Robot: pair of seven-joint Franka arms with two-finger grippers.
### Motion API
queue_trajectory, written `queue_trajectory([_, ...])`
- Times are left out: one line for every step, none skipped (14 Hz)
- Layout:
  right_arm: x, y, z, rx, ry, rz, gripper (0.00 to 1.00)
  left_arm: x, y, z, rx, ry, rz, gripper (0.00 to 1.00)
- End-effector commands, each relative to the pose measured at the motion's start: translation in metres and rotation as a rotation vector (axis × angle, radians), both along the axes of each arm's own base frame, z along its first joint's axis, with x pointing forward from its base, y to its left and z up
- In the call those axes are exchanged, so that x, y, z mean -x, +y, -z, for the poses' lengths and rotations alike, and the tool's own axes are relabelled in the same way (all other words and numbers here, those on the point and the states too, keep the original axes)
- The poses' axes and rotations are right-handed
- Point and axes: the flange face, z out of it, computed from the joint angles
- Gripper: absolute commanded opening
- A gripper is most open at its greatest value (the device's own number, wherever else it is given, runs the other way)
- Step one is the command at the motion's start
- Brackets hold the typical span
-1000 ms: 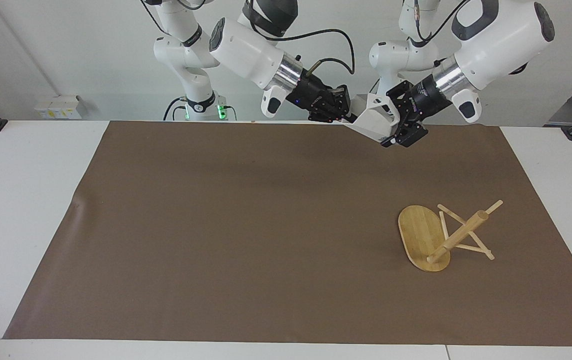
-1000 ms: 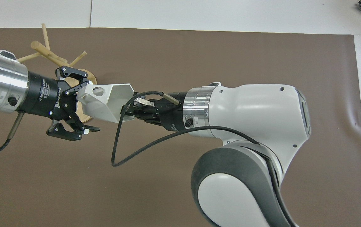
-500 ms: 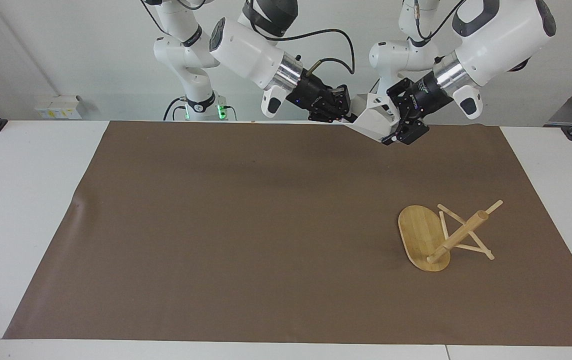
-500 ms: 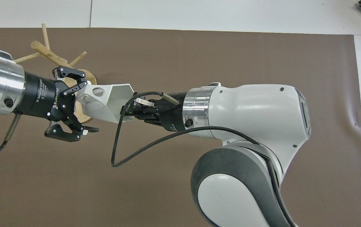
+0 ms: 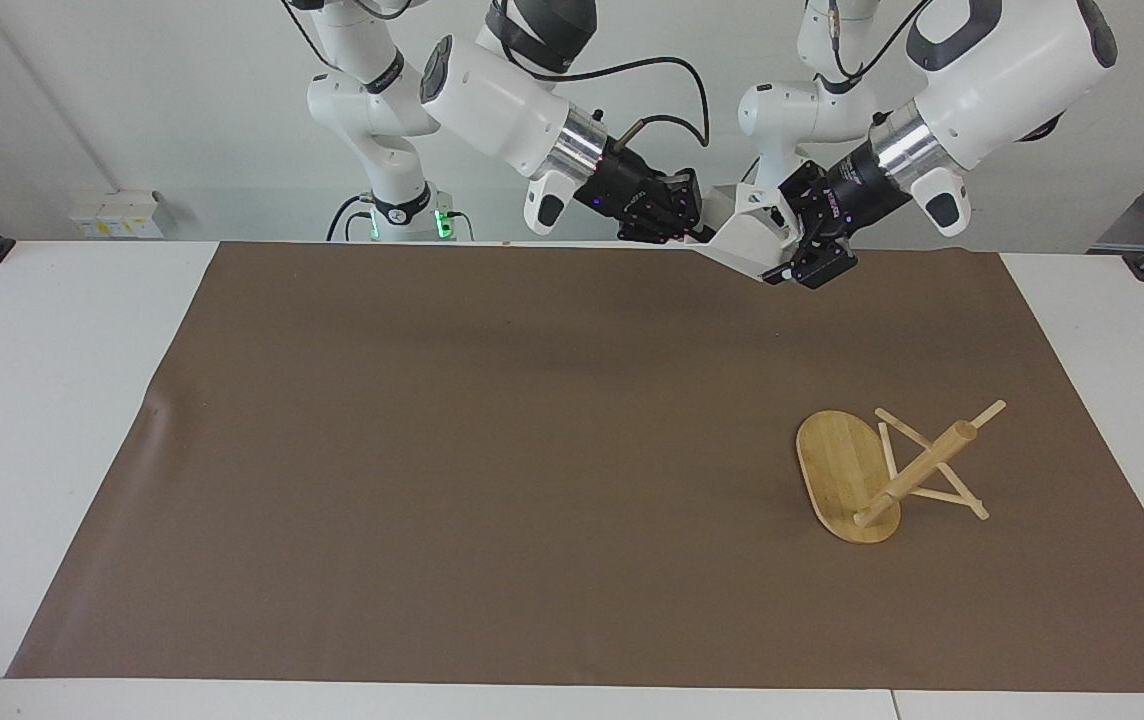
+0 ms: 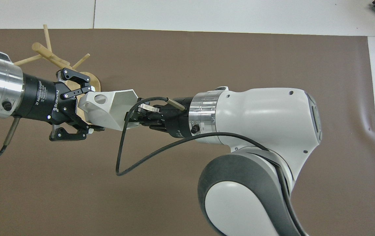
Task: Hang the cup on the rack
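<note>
The white faceted cup (image 5: 750,238) is held in the air over the mat's edge nearest the robots; it also shows in the overhead view (image 6: 108,108). My right gripper (image 5: 697,225) is shut on its rim end (image 6: 131,116). My left gripper (image 5: 797,262) has its fingers against both sides of the handle end (image 6: 87,109). The bamboo rack (image 5: 892,480) stands upright on the mat toward the left arm's end, its post pointing up. In the overhead view the rack (image 6: 48,54) is partly hidden by my left gripper.
A brown mat (image 5: 482,450) covers most of the white table (image 5: 52,420). A black cable (image 6: 122,154) loops down from my right wrist.
My left gripper's fingers have closed in around the cup's handle end. The cup and both hands have shifted slightly. The rack has not moved.
</note>
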Motion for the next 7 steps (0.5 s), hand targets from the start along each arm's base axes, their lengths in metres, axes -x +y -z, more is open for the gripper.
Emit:
queue_trajectory([0.0008, -0.0019, -0.0019, -0.012, 0.01, 0.028, 0.0, 0.0108, -0.0009, -0.0028, -0.002, -0.001, -0.02, 0.0])
queue_trajectory([0.0008, -0.0019, -0.0019, -0.012, 0.01, 0.028, 0.0, 0.0101, 0.0013, -0.0029, -0.001, 0.0, -0.026, 0.0])
queue_trajectory([0.0008, -0.0019, -0.0019, -0.012, 0.01, 0.028, 0.0, 0.0093, 0.0037, -0.0029, -0.001, 0.001, -0.032, 0.0])
queue_trajectory([0.0008, -0.0019, -0.0019, -0.013, 0.012, 0.029, 0.0, 0.0092, 0.0045, -0.0036, -0.001, 0.001, -0.033, 0.0])
queue_trajectory([0.0008, -0.0019, -0.0019, -0.013, 0.012, 0.029, 0.0, 0.0088, 0.0054, -0.0037, 0.0, 0.0, -0.035, 0.0])
queue_trajectory([0.0012, -0.0019, -0.0026, -0.011, 0.011, 0.029, 0.0, 0.0084, 0.0062, -0.0038, 0.0, -0.002, -0.036, 0.0])
queue_trajectory([0.0012, -0.0019, -0.0026, -0.011, 0.009, 0.029, 0.03, 0.0081, 0.0072, -0.0038, -0.001, -0.003, -0.038, 0.0])
